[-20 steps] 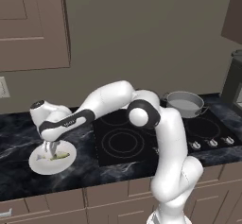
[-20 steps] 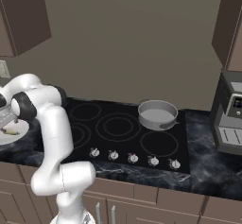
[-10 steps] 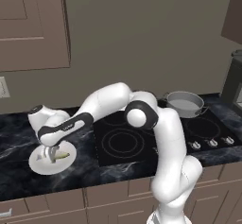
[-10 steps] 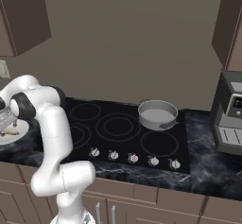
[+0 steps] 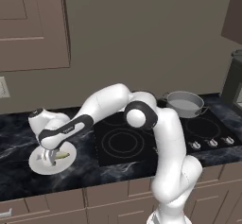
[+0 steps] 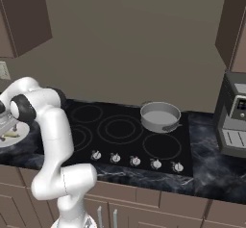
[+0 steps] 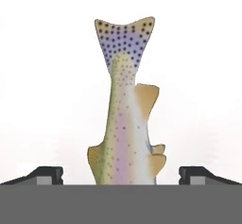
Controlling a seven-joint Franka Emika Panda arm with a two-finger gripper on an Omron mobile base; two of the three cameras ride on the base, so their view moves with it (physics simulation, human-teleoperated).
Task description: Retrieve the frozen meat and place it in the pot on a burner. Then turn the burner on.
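The frozen meat (image 7: 124,119) is a small speckled yellowish fish lying on a round white plate (image 5: 38,167) on the dark counter left of the cooktop. In the left base view the fish (image 5: 62,155) pokes out beside my hand. My gripper (image 7: 121,176) is down over the plate, open, with one fingertip (image 7: 45,175) on each side of the fish's body and a gap to both. From the right base view, plate (image 6: 14,138) and fish (image 6: 10,134) sit at the far left edge. The grey pot (image 5: 183,104) (image 6: 160,116) stands on the cooktop's back right burner.
The black cooktop (image 6: 115,131) has a row of knobs (image 6: 136,161) along its front edge. A coffee machine (image 6: 233,116) stands on the counter at the right. Wall cabinets hang above on both sides. My arm stretches low across the cooktop's left side.
The hand has sunk lower onto the plate, bringing the fingers down around the fish. Fish, plate and pot have not moved.
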